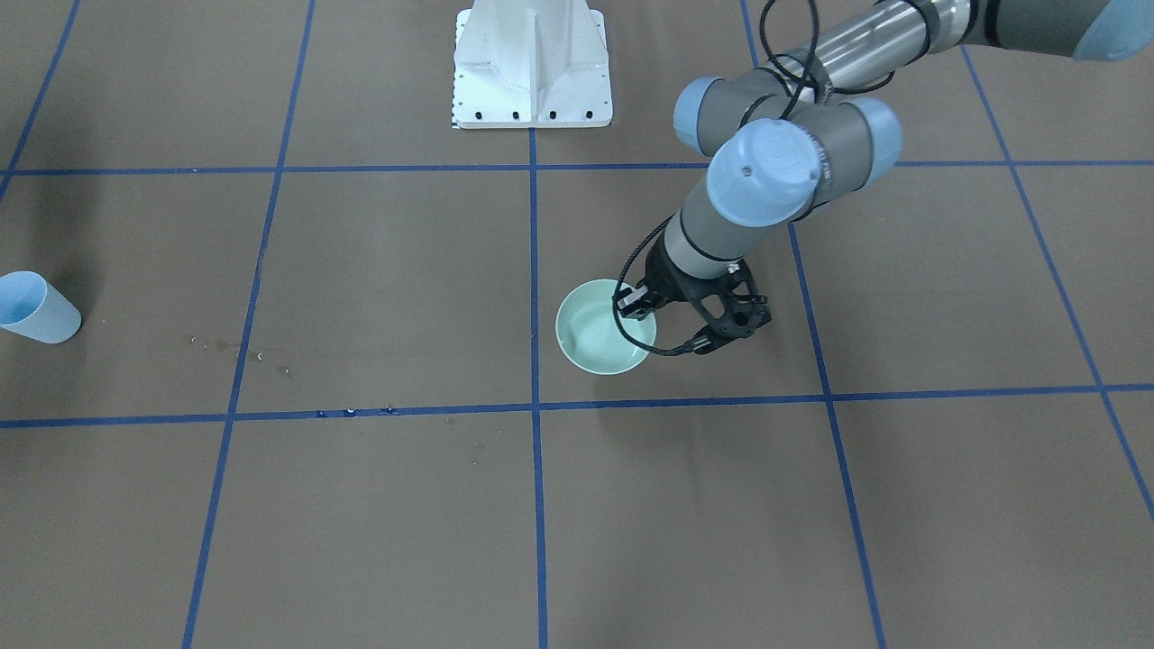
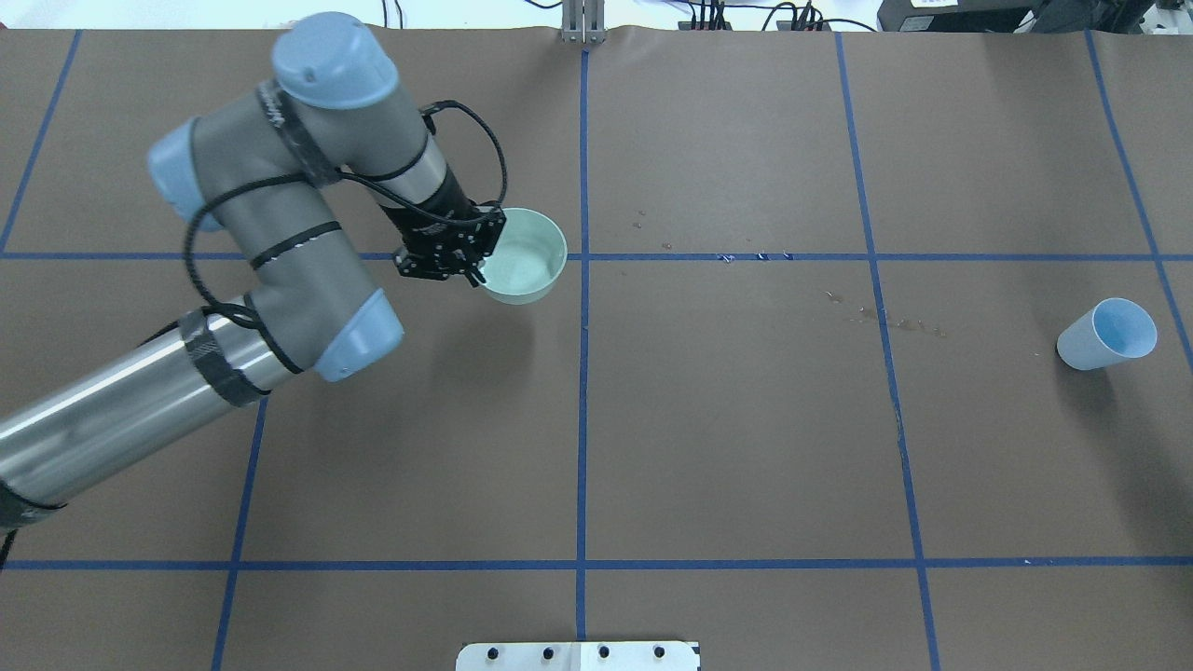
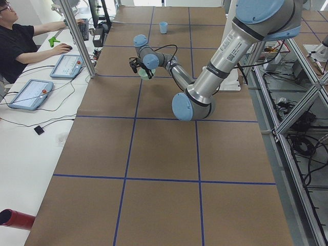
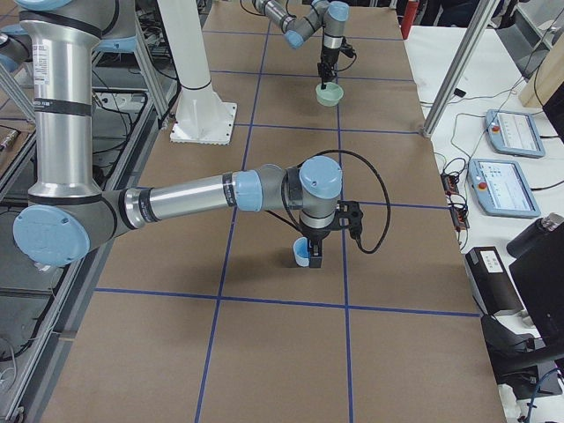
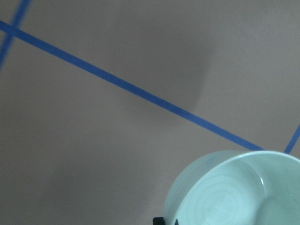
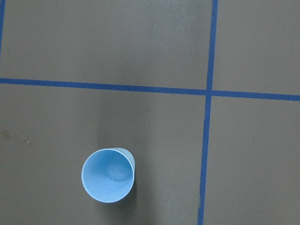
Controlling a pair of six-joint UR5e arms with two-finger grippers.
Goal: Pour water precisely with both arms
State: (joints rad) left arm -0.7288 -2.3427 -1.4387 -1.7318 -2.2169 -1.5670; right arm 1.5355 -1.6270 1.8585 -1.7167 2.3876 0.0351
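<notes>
My left arm [image 2: 280,242] reaches over the table, and its gripper [image 1: 638,305] is shut on the rim of a mint green bowl [image 1: 599,329]. The gripper [image 2: 482,259] holds the bowl [image 2: 524,253] by its near-left edge. The left wrist view shows the bowl [image 5: 234,192] at lower right with faint rings inside; I cannot tell if that is water. A light blue cup [image 2: 1109,334] stands alone far off [image 1: 36,308]. It sits below the right wrist camera [image 6: 108,175]. My right gripper [image 4: 312,256] shows only in the exterior right view, beside the cup [image 4: 300,253]; I cannot tell whether it is open or shut.
The white pedestal [image 1: 532,63] stands at the robot's side of the table. Small droplets and stains [image 2: 885,321] mark the brown paper between bowl and cup. Blue tape lines [image 2: 582,373] grid the table. An operator [image 3: 20,41] sits beside it with tablets.
</notes>
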